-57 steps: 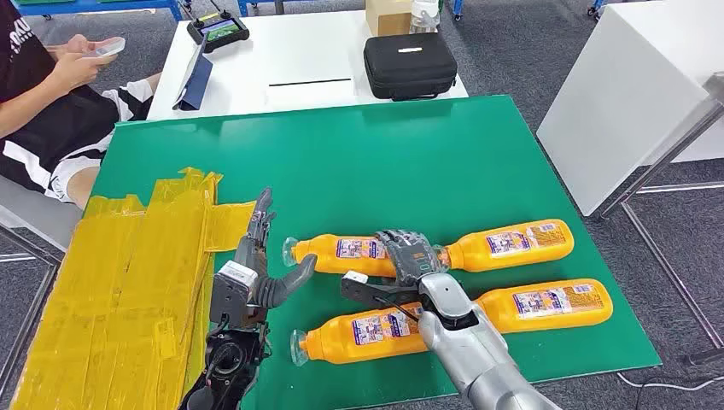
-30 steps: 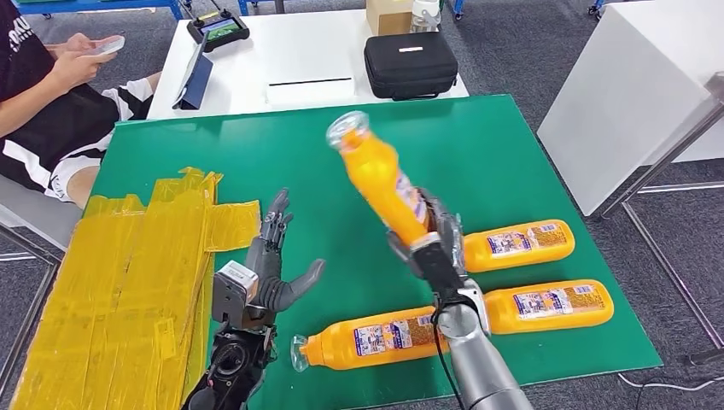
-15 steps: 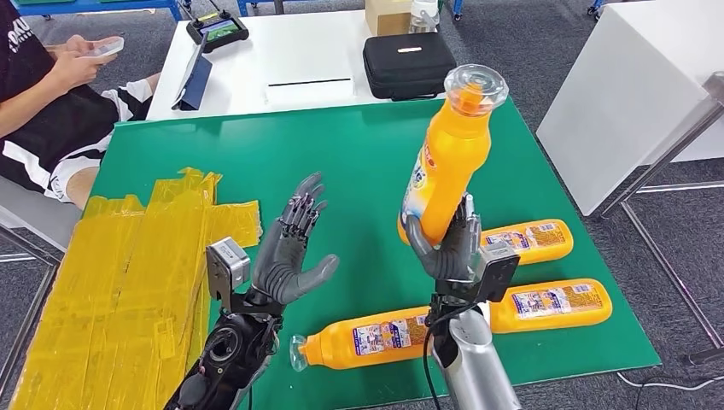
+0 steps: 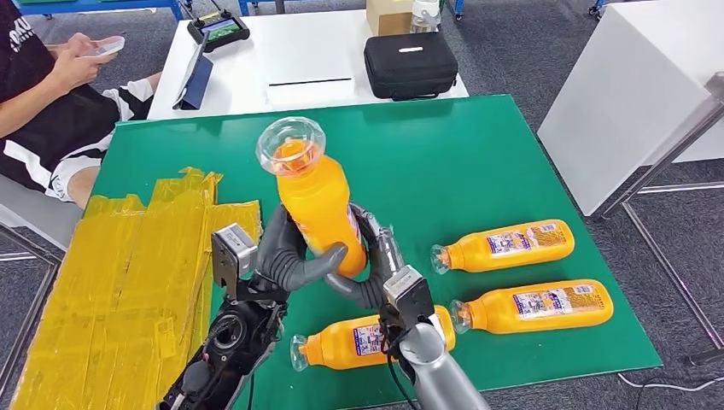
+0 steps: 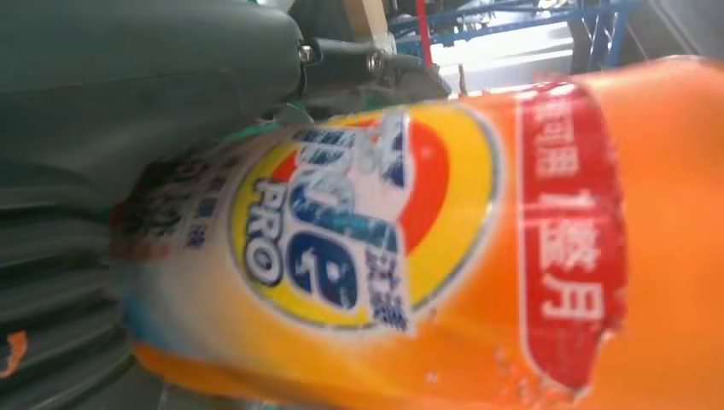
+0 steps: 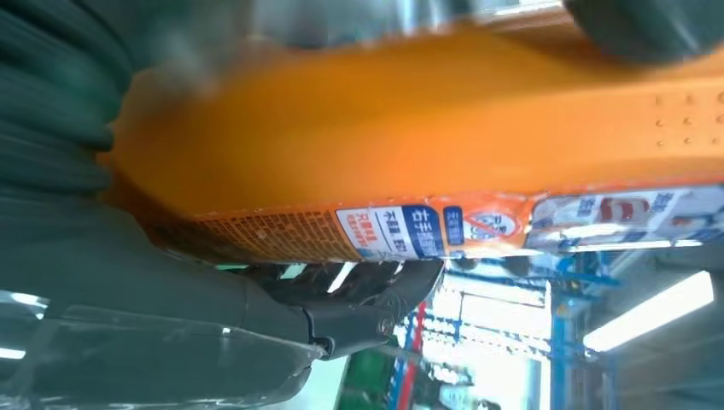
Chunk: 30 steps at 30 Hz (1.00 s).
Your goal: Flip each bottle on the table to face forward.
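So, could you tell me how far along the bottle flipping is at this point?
Nothing looks finished yet. One raised bottle is gripped by the right hand, with the left hand open right at it, above the green table. Three bottles lie on it with fine-print labels up.

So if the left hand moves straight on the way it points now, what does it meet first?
Nothing to travel to: the left hand is already right at the raised orange bottle, with the right hand on the other side. Past the bottle, probably the right hand's fingers, though depth is unclear.
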Tool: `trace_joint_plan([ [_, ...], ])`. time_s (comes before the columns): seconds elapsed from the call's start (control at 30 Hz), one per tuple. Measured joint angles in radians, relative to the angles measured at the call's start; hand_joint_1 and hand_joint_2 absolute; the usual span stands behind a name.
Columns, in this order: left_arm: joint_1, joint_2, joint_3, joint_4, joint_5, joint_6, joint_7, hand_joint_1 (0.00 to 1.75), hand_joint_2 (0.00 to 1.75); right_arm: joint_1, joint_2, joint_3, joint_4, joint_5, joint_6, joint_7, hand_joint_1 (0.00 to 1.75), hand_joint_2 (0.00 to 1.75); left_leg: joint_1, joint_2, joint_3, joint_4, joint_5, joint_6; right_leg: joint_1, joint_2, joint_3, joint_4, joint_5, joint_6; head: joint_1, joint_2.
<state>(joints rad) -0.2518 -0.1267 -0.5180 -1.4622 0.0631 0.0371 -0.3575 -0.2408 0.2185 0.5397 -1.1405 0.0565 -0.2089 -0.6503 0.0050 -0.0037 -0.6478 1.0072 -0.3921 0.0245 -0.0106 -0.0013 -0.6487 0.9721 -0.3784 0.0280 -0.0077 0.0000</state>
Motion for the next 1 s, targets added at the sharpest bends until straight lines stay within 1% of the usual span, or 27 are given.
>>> trace_joint_plan([
  [0.13, 0.003, 0.008, 0.0, 0.0, 0.0, 0.005, -0.003, 0.0, 1.75, -0.004, -0.004, 0.029, 0.025, 0.005, 0.001, -0.003, 1.75, 1.75, 0.0, 0.0, 0.0, 0.0, 0.0, 0.0, 0.0, 0.0, 0.0, 0.0, 0.0, 0.0, 0.0, 0.0],
  [0.37, 0.003, 0.013, 0.001, 0.0, -0.001, 0.006, -0.004, 0.0, 1.75, -0.011, -0.007, 0.042, 0.044, 0.008, 0.001, -0.003, 1.75, 1.75, 0.0, 0.0, 0.0, 0.0, 0.0, 0.0, 0.0, 0.0, 0.0, 0.0, 0.0, 0.0, 0.0, 0.0],
  [0.6, 0.006, 0.02, 0.006, 0.009, -0.013, 0.032, -0.016, 0.0, 1.75, -0.039, -0.009, 0.075, 0.104, 0.053, 0.006, 0.017, 1.75, 1.75, 0.0, 0.0, 0.0, 0.0, 0.0, 0.0, 0.0, 0.0, 0.0, 0.0, 0.0, 0.0, 0.0, 0.0],
  [0.63, 0.006, 0.02, 0.007, 0.014, -0.015, 0.036, -0.018, 0.38, 1.75, -0.043, -0.009, 0.079, 0.116, 0.058, 0.006, 0.017, 1.75, 1.75, 0.0, 0.0, 0.0, 0.0, 0.0, 0.0, 0.0, 0.0, 0.0, 0.0, 0.0, 0.0, 0.0, 0.0],
  [0.73, 0.007, 0.021, 0.008, 0.03, -0.016, 0.049, -0.023, 1.69, 1.75, -0.055, -0.009, 0.084, 0.147, 0.069, 0.006, 0.017, 1.75, 1.75, 0.0, 0.0, 0.0, 0.0, 0.0, 0.0, 0.0, 0.0, 0.0, 0.0, 0.0, 0.0, 0.0, 0.0],
  [0.77, 0.007, 0.021, 0.008, 0.035, -0.016, 0.053, -0.025, 1.75, 1.75, -0.058, -0.009, 0.084, 0.155, 0.071, 0.006, 0.018, 1.75, 1.75, 0.0, 0.0, 0.0, 0.0, 0.0, 0.0, 0.0, 0.0, 0.0, 0.0, 0.0, 0.0, 0.0, 0.0],
  [1.0, 0.007, 0.02, 0.012, 0.053, -0.001, 0.081, -0.034, 1.75, 1.75, -0.067, -0.008, 0.082, 0.179, 0.076, 0.002, 0.03, 1.75, 1.75, 0.0, 0.0, 0.0, 0.0, 0.0, 0.0, 0.0, 0.0, -0.001, 0.0, 0.0, 0.0, 0.0, 0.0],
])
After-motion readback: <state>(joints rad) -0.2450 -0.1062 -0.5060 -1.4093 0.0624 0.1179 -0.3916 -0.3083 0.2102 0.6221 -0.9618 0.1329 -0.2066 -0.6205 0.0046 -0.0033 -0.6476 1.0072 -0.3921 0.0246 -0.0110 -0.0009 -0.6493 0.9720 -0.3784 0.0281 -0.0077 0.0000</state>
